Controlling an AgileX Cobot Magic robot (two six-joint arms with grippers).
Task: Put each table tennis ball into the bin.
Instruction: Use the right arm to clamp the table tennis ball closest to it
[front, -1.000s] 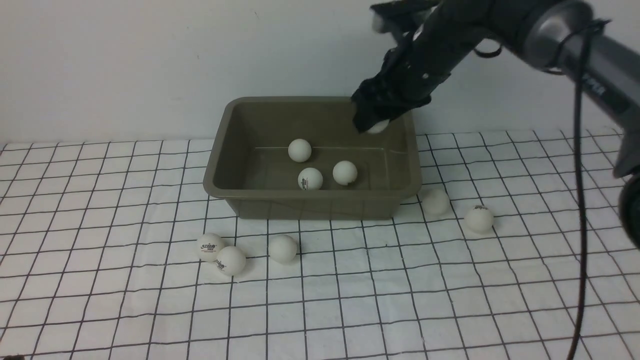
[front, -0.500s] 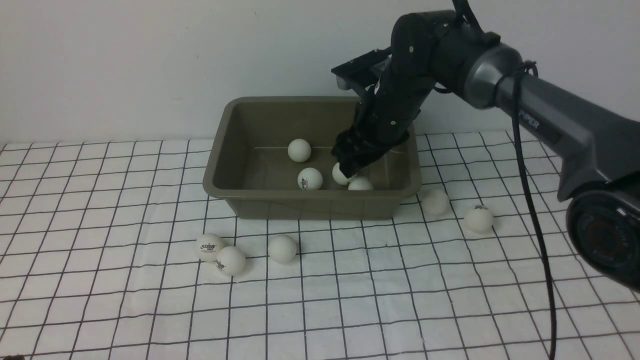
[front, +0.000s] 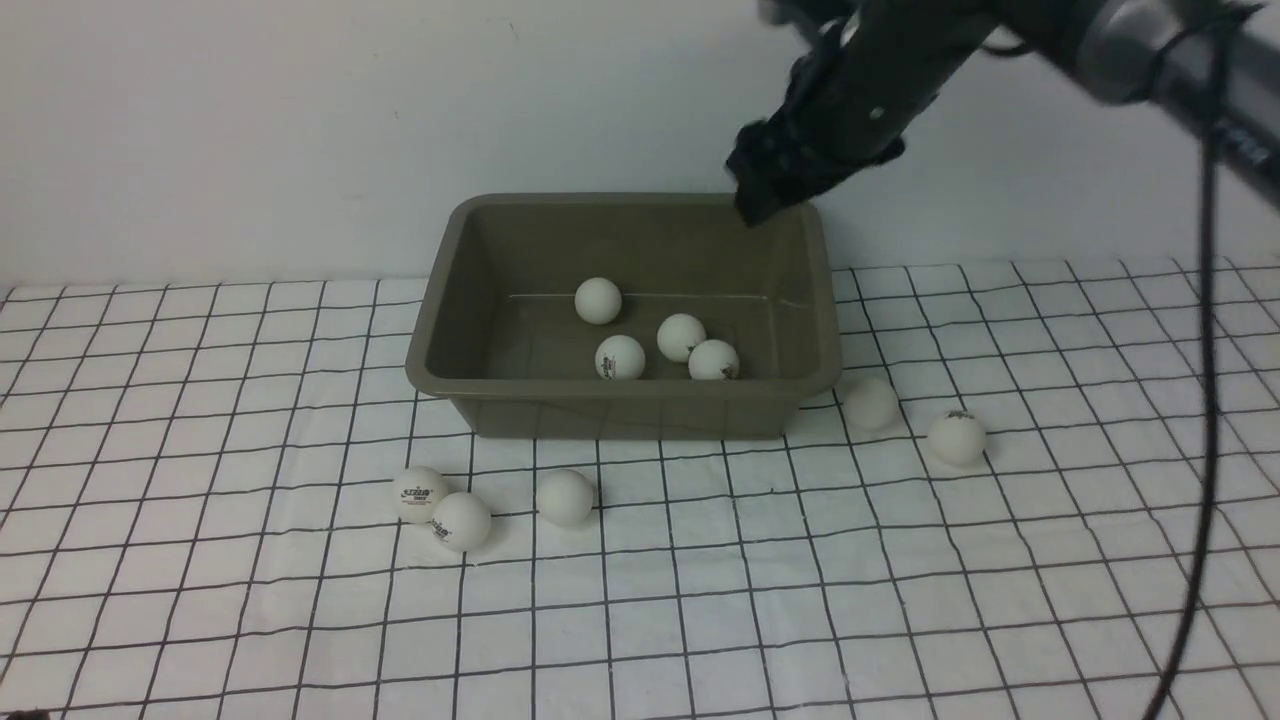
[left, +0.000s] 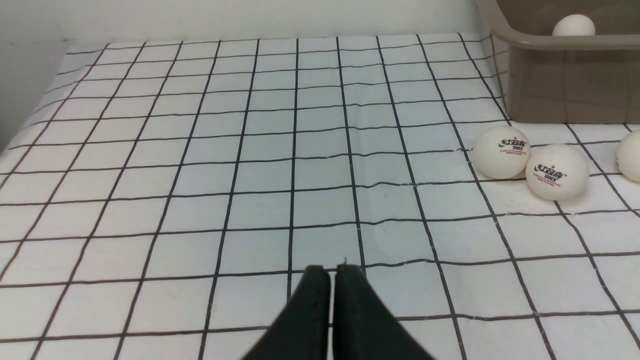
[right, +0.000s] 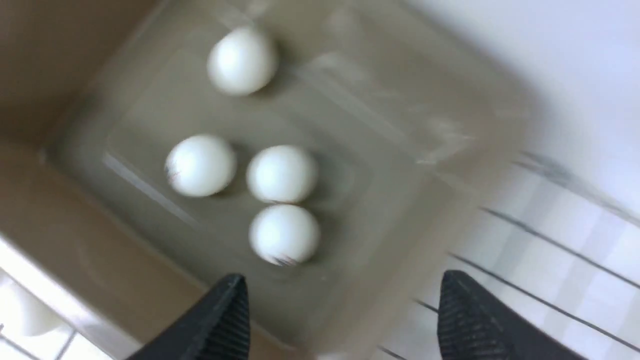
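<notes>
The right hand (right: 345, 312) is spread, its two fingers wide apart with nothing between them (its outline is blurred in the front view), up at the far right corner of the bin (front: 625, 410). Below it, inside the bin, lie four white balls: one toward the far side (front: 598, 301), one nearer and left of the other two (front: 620, 358), and a pair close together on the right (front: 681, 337) (front: 714, 360). The bin sits at the far side of the bench (front: 640, 620), on a grid of dark lines. Just outside its near right corner rests a ball (front: 871, 404), with another (front: 957, 438) farther right. Nearer and to the left are two printed balls side by side (front: 420, 494) (front: 461, 521), and one more (front: 565, 498) to their right. The left hand (left: 332, 272), over the bench, is pressed together, empty.
</notes>
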